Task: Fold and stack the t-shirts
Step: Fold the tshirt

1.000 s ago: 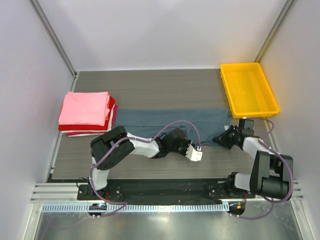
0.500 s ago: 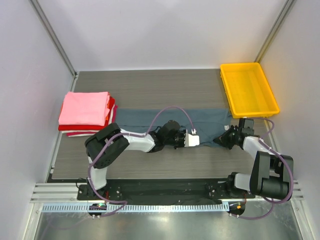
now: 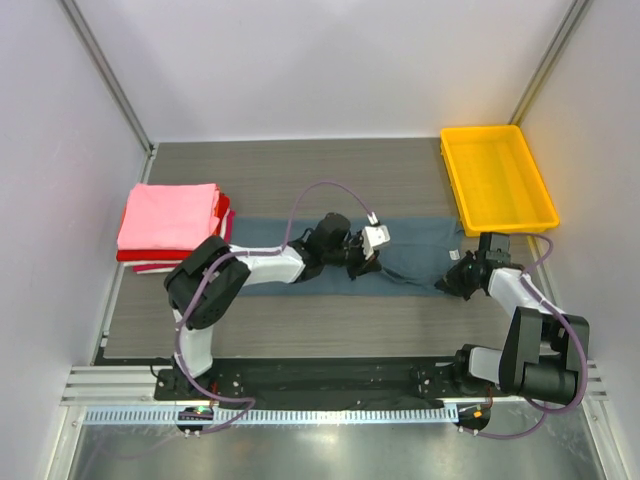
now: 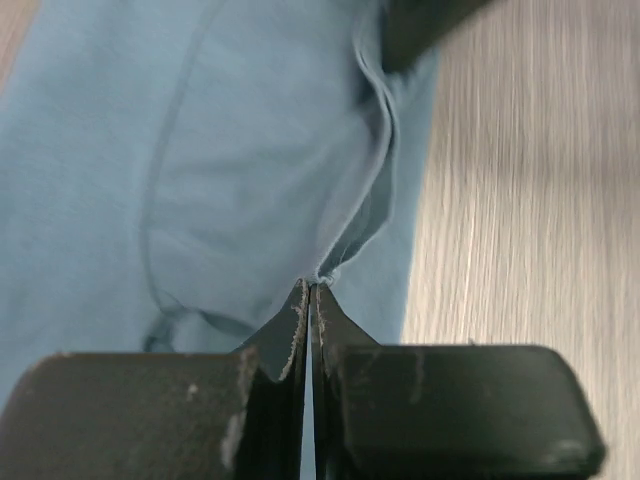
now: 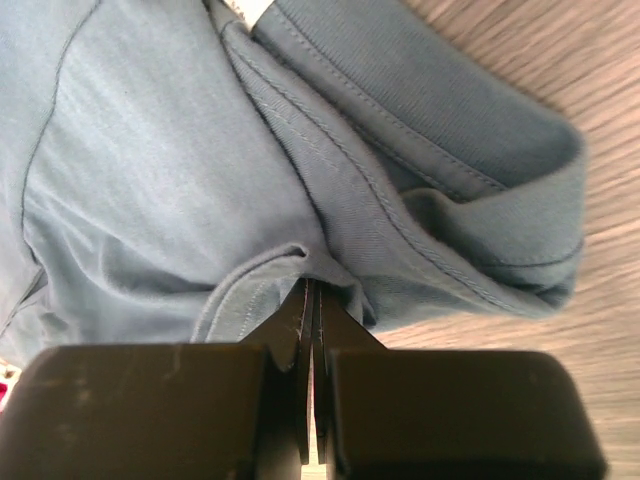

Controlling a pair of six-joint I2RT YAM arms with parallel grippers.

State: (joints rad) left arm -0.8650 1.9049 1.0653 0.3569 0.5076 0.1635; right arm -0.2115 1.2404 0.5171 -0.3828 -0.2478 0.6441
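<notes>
Top external view: nearest, the right gripper [image 3: 448, 283] pinches the slate t-shirt [image 3: 270, 240] at its bunched right edge. The left gripper [image 3: 358, 262] clamps a raised fold mid-shirt. Open tabletop [image 3: 300, 180] lies beyond; folded t-shirts [image 3: 170, 215] are stacked at the left edge.

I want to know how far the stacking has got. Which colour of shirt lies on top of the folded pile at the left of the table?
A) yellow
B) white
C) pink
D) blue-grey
C: the pink t-shirt lies uppermost there, while the blue-grey t-shirt is spread out on the table beside it.
</notes>
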